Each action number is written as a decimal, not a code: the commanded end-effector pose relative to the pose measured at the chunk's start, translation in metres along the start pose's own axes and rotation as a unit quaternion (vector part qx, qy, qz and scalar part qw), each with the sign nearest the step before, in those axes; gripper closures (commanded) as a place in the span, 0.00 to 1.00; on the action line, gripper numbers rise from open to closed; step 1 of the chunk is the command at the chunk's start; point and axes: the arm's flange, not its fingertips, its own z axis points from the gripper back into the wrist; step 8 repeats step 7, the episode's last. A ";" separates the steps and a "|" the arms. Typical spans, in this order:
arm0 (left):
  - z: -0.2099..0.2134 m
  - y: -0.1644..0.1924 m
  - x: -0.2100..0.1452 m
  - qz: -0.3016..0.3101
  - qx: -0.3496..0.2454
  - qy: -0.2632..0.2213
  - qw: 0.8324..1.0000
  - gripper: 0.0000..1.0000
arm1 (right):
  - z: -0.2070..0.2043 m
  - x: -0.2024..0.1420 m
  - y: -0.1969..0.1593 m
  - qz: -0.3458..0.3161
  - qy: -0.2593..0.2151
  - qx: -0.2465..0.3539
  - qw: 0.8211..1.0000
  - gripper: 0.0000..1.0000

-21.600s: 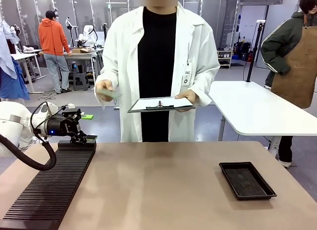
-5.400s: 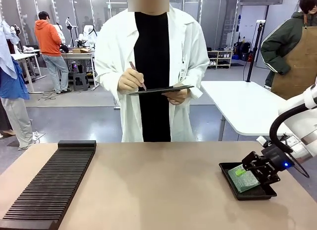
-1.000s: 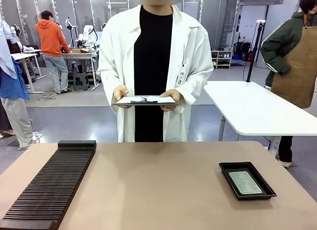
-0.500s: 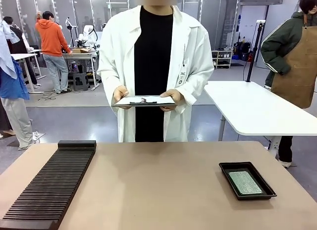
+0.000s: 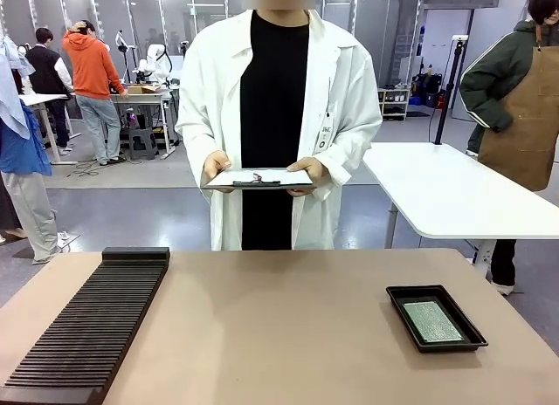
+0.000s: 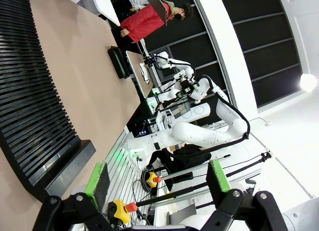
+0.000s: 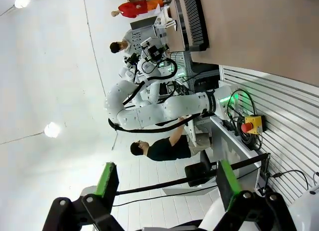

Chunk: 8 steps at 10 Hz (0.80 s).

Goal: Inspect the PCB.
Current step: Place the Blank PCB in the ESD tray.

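The green, speckled PCB (image 5: 431, 320) lies flat inside the shallow black tray (image 5: 410, 296) at the table's right, in the front view. Across the table a person in a white coat holds a white-paper clipboard (image 5: 258, 179) level in both hands. In the left wrist view my left gripper (image 6: 158, 180) is open, its green pads (image 6: 97, 177) wide apart with nothing between them. In the right wrist view my right gripper (image 7: 166, 180) is open too, with nothing held between its pads (image 7: 106, 178).
A long black slotted rack (image 5: 83, 328) runs along the table's left side; it also shows in the left wrist view as a ribbed rack (image 6: 30, 111). A white table (image 5: 445, 191) stands behind at the right. Other people stand in the background.
The person now holds the clipboard level in both hands instead of one. The PCB has moved into the tray; the tray has not moved.
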 end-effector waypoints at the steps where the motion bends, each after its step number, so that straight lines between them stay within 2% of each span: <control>1: 0.001 -0.003 0.001 -0.004 0.005 0.002 1.000 0.00 | 0.000 -0.003 0.002 0.006 -0.003 -0.003 1.000 0.00; 8: 0.001 -0.003 0.001 -0.004 0.005 0.002 1.000 0.00 | 0.000 -0.003 0.002 0.006 -0.003 -0.003 1.000 0.00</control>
